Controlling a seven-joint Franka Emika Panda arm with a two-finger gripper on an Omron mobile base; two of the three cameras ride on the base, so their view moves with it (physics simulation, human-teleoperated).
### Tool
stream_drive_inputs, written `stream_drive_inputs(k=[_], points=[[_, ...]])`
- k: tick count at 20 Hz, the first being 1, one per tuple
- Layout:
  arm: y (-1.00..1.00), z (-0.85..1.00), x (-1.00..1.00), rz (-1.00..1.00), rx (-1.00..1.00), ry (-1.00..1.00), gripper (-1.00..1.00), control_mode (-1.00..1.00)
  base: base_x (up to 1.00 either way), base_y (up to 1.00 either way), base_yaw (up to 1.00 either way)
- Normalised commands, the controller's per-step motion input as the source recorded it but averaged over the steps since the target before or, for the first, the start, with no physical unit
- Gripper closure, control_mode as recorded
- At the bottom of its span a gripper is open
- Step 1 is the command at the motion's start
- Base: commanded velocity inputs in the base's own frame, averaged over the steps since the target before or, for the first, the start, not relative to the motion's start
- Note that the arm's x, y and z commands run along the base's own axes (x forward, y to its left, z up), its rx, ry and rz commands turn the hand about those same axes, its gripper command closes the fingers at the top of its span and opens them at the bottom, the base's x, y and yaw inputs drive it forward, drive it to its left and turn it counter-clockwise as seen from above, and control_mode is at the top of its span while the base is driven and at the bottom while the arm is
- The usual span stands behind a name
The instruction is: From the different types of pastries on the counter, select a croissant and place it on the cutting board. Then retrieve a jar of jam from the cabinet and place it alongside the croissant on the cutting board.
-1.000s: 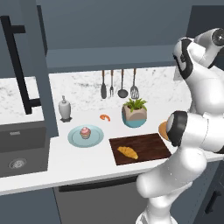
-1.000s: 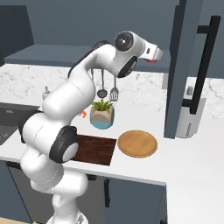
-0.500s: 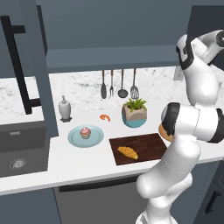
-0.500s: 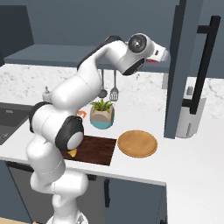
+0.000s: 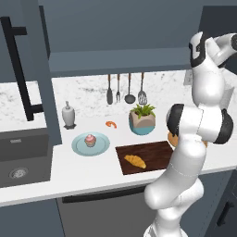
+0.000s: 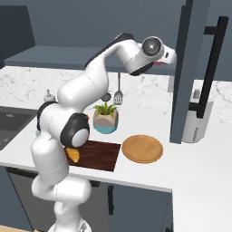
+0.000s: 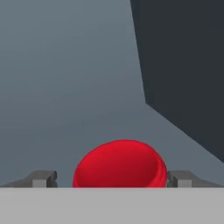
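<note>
Fingertips (image 7: 43, 179) flank the red jar of jam (image 7: 120, 164) at either edge, though we cannot tell whether they grip it, with open cabinet (image 7: 65, 78) space beyond.

Both base views look forward and down from near the arm's base, sharing the cutting board (image 5: 147, 156); the hand view sits close.

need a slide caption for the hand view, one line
Hand camera: red jam jar sits between the pincer fingertips, grey cabinet wall behind.
</note>
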Motion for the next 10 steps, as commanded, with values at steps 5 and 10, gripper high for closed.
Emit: stream_drive_inputs(k=[5, 10], points=[[-0.24, -0.15, 0.19, 0.09, 0.03, 0.0, 1.0, -1.0, 0.0, 0.0, 0.0], [-0.01, -0.04, 0.07, 0.06, 0.0, 0.0, 1.0, -1.0, 0.0, 0.0, 0.0]])
